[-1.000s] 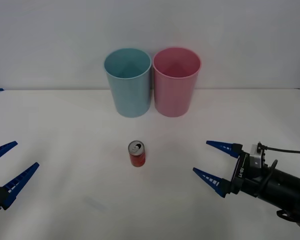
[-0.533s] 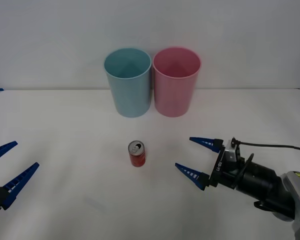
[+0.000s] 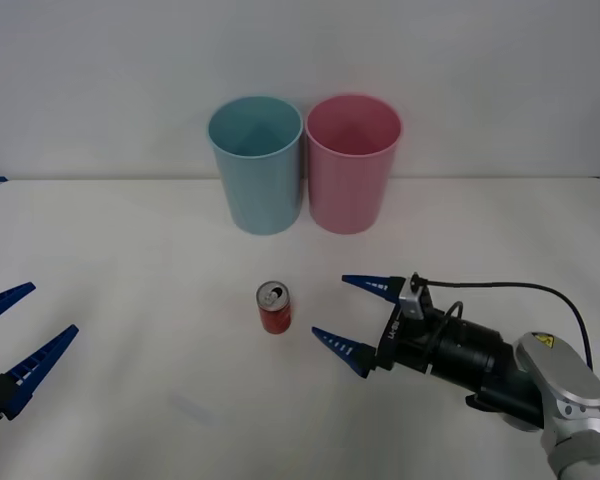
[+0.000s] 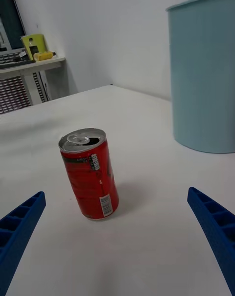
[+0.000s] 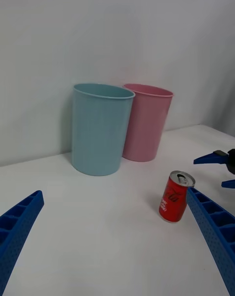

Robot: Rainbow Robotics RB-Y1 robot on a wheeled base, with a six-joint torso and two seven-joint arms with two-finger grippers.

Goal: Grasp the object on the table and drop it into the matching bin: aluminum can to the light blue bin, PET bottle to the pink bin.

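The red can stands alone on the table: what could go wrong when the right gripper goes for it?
The red can is small and upright, so a finger of the open right gripper might tip it over. The light blue bin and pink bin touch, so a drop could land in the wrong one.

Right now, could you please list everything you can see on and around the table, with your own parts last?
aluminum can: one, red with a silver top, upright near the middle of the table, in front of the bins.
light blue bin: one, light blue, upright at the far side of the table, touching or almost touching the pink bin.
pink bin: one, pink, upright at the far side, on the light blue bin's right.
table: one, white, carrying the can and both bins.
desk with clutter: one, in the room behind.
right tool: one, blue fingers open, low over the table just right of the can, not touching it.
left tool: one, blue fingers open, at the table's near left edge.
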